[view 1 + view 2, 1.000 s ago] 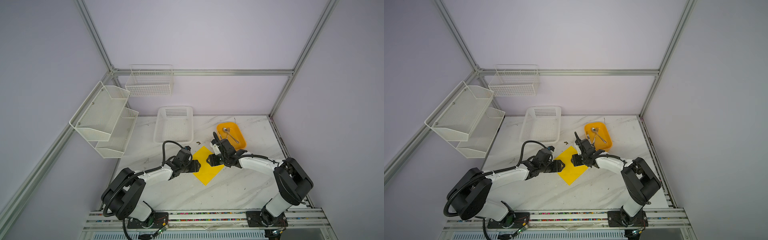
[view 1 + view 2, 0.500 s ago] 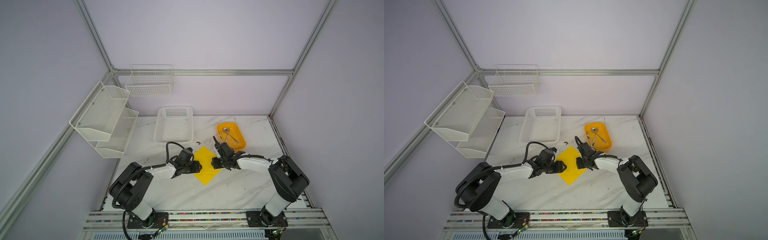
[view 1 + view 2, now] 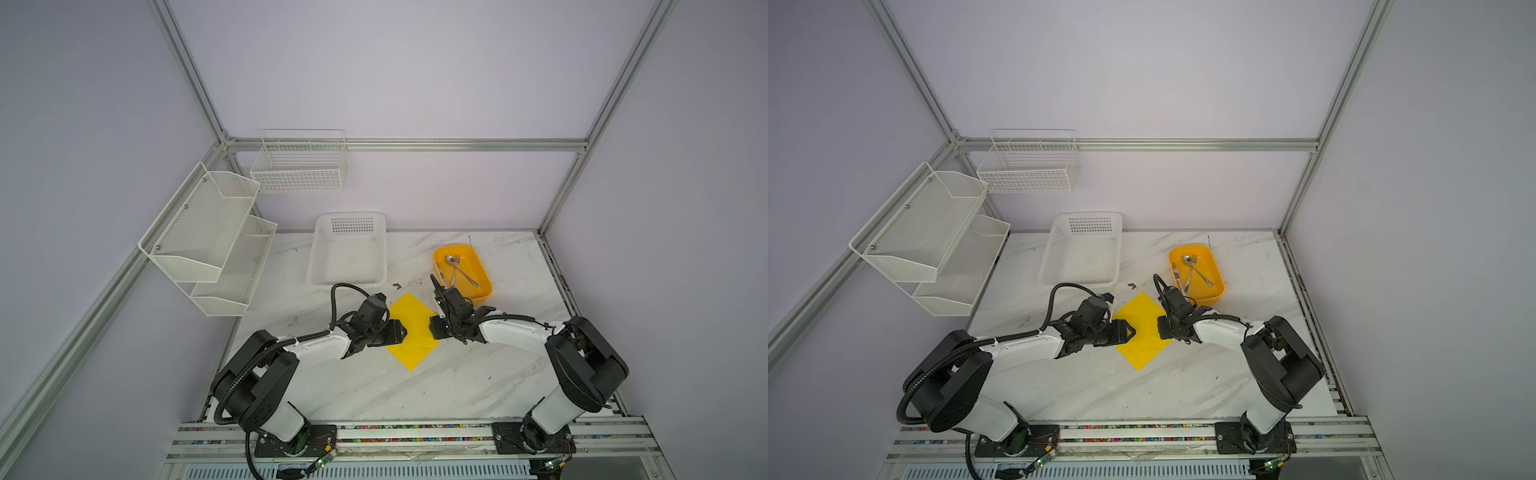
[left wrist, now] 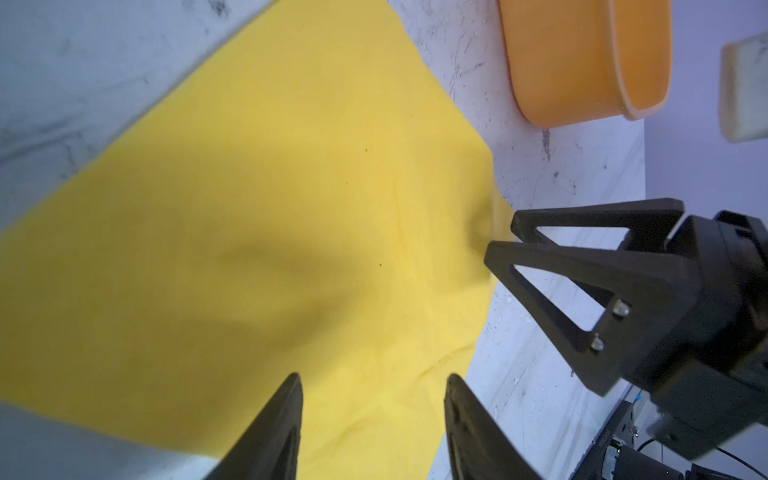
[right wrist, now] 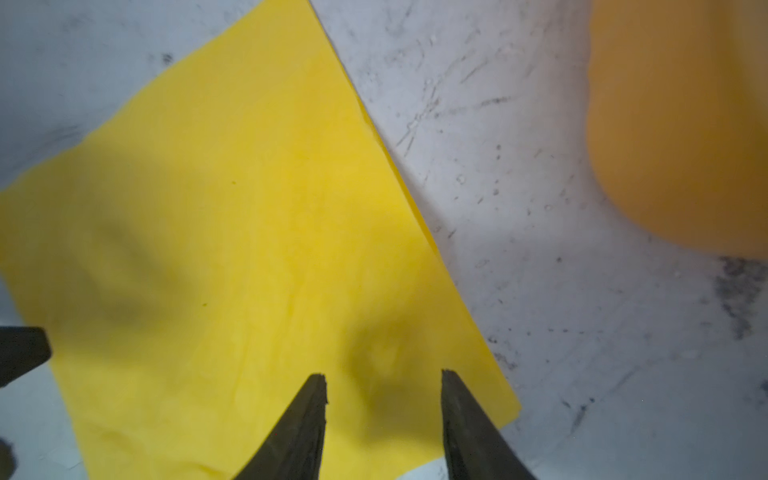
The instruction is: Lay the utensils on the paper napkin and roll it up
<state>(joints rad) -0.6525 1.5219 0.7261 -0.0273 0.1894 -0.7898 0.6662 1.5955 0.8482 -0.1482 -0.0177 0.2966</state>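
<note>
At the left claw (image 4: 374,376): parted, gripping nothing, set low over the left corner of the paper napkin (image 4: 257,199); touching or not, cannot tell. Likewise at the right claw (image 5: 382,374): parted, empty, low over the opposite, right corner, a slight pucker in the paper just by its tips in the left wrist view. Between the two claws, in both top views, the napkin spread flat as a diamond in the middle of the worktop (image 3: 415,390), one corner toward the far edge, one toward the near edge. Outward from the right claw, toward the far right corner: the utensils (image 3: 455,270), not yet on the napkin, lying together in an orange tub (image 3: 461,247), long axes roughly from far edge to near edge, two of them crossed. Near the right claw, well apart from the left; so likely work for the right arm: up off the paper, back over the tub rim, then shut across a handle. Along the far edge, left of the tub, a white basket (image 3: 347,249), out of the way.
</note>
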